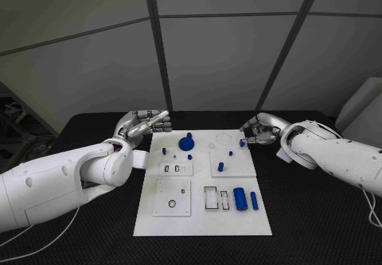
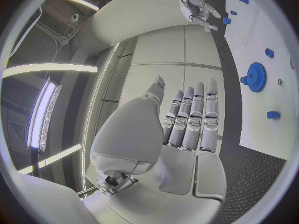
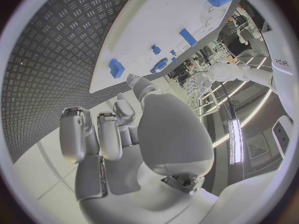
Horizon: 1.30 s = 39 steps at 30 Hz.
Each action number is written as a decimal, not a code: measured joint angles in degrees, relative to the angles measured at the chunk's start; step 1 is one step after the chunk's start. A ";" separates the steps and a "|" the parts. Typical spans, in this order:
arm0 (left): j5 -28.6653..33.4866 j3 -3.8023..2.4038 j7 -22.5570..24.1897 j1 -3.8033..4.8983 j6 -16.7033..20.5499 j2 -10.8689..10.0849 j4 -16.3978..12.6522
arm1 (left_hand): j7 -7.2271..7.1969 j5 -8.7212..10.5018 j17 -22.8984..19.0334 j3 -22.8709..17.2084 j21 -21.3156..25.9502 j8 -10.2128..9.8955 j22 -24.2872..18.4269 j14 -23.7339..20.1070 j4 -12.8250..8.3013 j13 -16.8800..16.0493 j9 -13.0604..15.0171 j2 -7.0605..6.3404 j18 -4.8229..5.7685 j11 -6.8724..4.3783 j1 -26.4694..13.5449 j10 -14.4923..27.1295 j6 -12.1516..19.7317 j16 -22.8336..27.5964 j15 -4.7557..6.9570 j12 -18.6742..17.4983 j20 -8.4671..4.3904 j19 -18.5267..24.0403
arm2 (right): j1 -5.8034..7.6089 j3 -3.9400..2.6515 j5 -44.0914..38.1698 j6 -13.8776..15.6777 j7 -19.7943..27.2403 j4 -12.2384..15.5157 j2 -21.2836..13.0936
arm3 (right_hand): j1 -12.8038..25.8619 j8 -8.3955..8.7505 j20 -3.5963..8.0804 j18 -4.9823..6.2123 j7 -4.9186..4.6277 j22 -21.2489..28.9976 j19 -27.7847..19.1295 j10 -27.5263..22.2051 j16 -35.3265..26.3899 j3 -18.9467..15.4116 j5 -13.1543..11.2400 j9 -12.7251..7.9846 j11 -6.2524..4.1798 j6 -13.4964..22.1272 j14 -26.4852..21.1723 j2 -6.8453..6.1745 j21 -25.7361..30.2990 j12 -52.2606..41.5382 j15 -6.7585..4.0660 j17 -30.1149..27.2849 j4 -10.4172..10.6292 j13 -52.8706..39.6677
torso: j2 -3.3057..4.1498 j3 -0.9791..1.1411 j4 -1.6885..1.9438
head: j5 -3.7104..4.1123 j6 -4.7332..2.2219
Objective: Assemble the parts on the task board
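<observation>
Left hand (image 1: 146,123) hovered above the counter's (image 1: 95,132) far edge, just off the far-left corner of the task board (image 1: 202,221). Fingers extended, side by side, nothing in them: released. In the left wrist view the same hand (image 2: 187,119) showed its straight fingers (image 2: 194,117) close together, palm bare.

Right hand (image 1: 259,129) hung near the board's far-right corner, fingers curled inward. A small blue part (image 1: 242,143) sat right at its fingertips; contact or pinch could not be told from the head view. In the right wrist view the hand (image 3: 124,134) showed bent fingers (image 3: 77,132) with nothing visible between them. Grasping or clenched: cannot tell.

Task board lay flat mid-counter, long side running away from the robot. Blue gear (image 1: 186,144) stood in the far section, left of centre, also visible from the left wrist (image 2: 256,76). Several small blue pegs lay round it: one to its left (image 1: 164,150), one nearer the robot (image 1: 189,157). On the raised plate right of centre, two short blue pieces (image 1: 221,166) stood near each other. In the near-right section, a thick blue cylinder (image 1: 239,199) lay next to a thinner blue rod (image 1: 254,200), both lengthwise, just apart. Beside them, slotted recesses (image 1: 211,197). Near-left plate (image 1: 172,197) carried an oval hole.
</observation>
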State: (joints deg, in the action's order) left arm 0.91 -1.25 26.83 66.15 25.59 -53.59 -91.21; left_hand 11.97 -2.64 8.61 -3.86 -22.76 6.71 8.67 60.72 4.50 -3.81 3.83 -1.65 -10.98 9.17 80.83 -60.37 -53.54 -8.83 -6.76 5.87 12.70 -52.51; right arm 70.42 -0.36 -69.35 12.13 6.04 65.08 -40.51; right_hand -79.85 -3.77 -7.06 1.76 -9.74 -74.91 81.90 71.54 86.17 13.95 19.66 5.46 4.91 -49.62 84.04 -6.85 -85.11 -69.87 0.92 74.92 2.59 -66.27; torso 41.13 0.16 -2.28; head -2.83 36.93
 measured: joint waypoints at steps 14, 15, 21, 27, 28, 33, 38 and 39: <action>0.00 0.00 -0.01 -0.01 -0.02 0.00 0.15 | 0.00 0.00 -0.01 -0.15 0.00 0.00 0.01 0.00 -0.15 0.00 0.00 0.00 0.00 0.00 0.00 0.00 0.00 0.00 0.00 0.01 0.00 0.00 | -0.07 -0.01 -1.10 -1.74 -0.27 -0.58 0.54 | 0.00 -0.38 0.00 0.00 -0.16 0.00 0.00 0.00 0.00 -0.16 0.27 0.26 0.00 -0.25 0.00 0.00 0.00 -0.22 0.00 0.00 0.16 -0.22 | -0.04 0.02 -0.02 | 0.16 0.19; 0.00 0.00 -0.01 -0.02 -0.02 0.00 0.16 | 0.00 0.00 -0.01 -0.15 0.00 0.00 0.01 0.00 -0.15 0.00 0.00 0.00 0.00 0.00 0.00 0.00 0.00 0.00 0.00 0.00 0.00 0.00 | -0.10 -0.01 -1.15 -1.88 -0.31 -0.64 0.62 | 0.00 -0.38 0.00 0.00 -0.17 0.00 0.00 0.00 0.00 -0.16 0.27 0.27 0.00 -0.60 0.00 0.00 0.00 -0.22 0.00 -0.01 0.16 -0.22 | -0.04 0.02 -0.02 | 0.16 0.20; 0.00 0.00 -0.01 -0.02 -0.02 -0.03 0.15 | 0.00 0.00 -0.01 -0.15 0.00 0.00 0.01 0.00 -0.15 0.00 0.00 0.00 0.00 0.00 0.00 0.00 0.00 0.00 0.00 0.01 0.00 0.00 | -0.34 0.00 -1.56 -2.63 -0.63 -1.18 0.95 | 0.01 -0.38 0.00 0.00 -0.17 0.00 0.00 0.00 0.00 -0.16 0.27 0.32 0.00 -0.60 0.00 0.00 0.00 -0.22 0.00 -0.01 0.16 -0.28 | -0.03 0.03 -0.02 | 0.14 0.36; 0.00 0.00 -0.01 -0.02 -0.03 -0.05 0.14 | 0.00 0.00 -0.01 -0.15 0.00 0.00 0.02 0.00 -0.15 0.00 0.00 0.00 0.00 0.00 0.00 0.00 0.00 0.00 0.00 0.01 0.00 0.00 | -0.44 0.01 -1.89 -3.07 -0.93 -1.68 1.31 | 0.01 -0.67 0.00 0.00 -0.15 0.00 0.00 0.00 0.00 -0.34 0.27 0.38 0.00 -1.03 0.00 0.00 0.00 -0.47 0.00 -0.01 0.34 -0.40 | -0.02 0.03 0.02 | 0.15 0.37; 0.00 0.00 -0.01 -0.02 -0.03 -0.06 0.14 | 0.00 0.00 -0.01 -0.15 0.00 0.00 0.02 0.00 -0.15 0.00 0.00 0.00 0.00 0.00 0.00 0.00 0.00 0.00 0.00 0.01 0.00 0.00 | -0.46 0.01 -1.94 -3.14 -0.97 -1.73 1.36 | 0.01 -0.67 0.00 0.00 -0.15 0.00 0.00 0.00 0.00 -0.34 0.27 0.42 0.00 -1.18 0.00 0.00 0.00 -0.47 0.00 -0.01 0.34 -0.40 | -0.02 0.03 0.03 | 0.15 0.37; 0.00 0.00 -0.01 -0.02 -0.03 -0.06 0.14 | 0.00 0.00 0.03 -0.15 0.00 0.00 0.02 0.00 -0.15 0.00 0.00 0.00 0.00 0.00 0.00 0.00 0.00 0.00 0.00 0.01 0.00 0.00 | -0.56 0.01 -2.14 -3.48 -1.19 -2.06 1.61 | 0.25 -0.67 -0.03 0.00 -0.24 0.00 0.03 0.45 0.00 -0.34 0.27 0.49 0.02 -1.27 0.00 0.25 0.00 -0.47 0.00 -0.01 0.34 -0.54 | -0.01 0.03 0.03 | 0.08 0.42; 0.00 0.00 -0.01 -0.03 -0.03 -0.06 0.14 | 0.00 0.00 0.03 -0.15 0.00 0.00 0.02 0.00 -0.15 0.00 0.00 0.00 0.00 0.00 0.00 0.00 0.00 0.00 0.00 0.01 0.00 0.00 | -0.60 0.01 -2.33 -3.71 -1.38 -2.39 1.70 | 0.24 -0.88 -0.20 0.00 -0.26 0.00 0.23 0.43 0.00 -0.34 0.27 0.59 0.01 -1.81 0.00 0.23 0.00 -0.68 0.00 -0.01 0.34 -0.62 | -0.01 0.05 0.03 | 0.03 0.47; 0.00 0.00 -0.01 -0.03 -0.03 -0.06 0.14 | 0.00 0.00 0.03 -0.15 0.00 0.00 0.02 0.00 -0.15 0.00 0.00 0.00 0.00 0.00 0.00 0.00 0.00 0.00 0.00 0.01 0.00 0.00 | -0.60 0.01 -2.38 -3.74 -1.43 -2.45 1.71 | 0.24 -1.14 -0.08 0.00 -0.19 0.00 0.36 0.43 0.00 -0.34 0.27 0.63 0.01 -2.05 0.00 0.23 0.00 -0.68 0.00 -0.01 0.34 -0.66 | -0.01 0.05 0.02 | 0.03 0.48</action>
State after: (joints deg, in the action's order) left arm 0.91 -1.25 26.82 66.12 25.56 -53.65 -91.07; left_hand 11.97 -2.64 8.64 -4.02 -22.75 6.71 8.69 60.72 4.35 -3.81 3.83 -1.65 -10.99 9.17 80.83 -60.37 -53.54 -8.83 -6.76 5.88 12.70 -52.51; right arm 69.82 -0.35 -71.73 8.39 4.61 62.62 -38.80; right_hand -79.61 -4.91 -7.14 1.76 -9.94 -74.90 82.26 71.97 86.17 13.61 19.93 6.09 4.91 -51.67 84.04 -6.61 -85.11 -70.55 0.92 74.91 2.93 -66.93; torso 41.12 0.21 -2.26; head -2.81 37.41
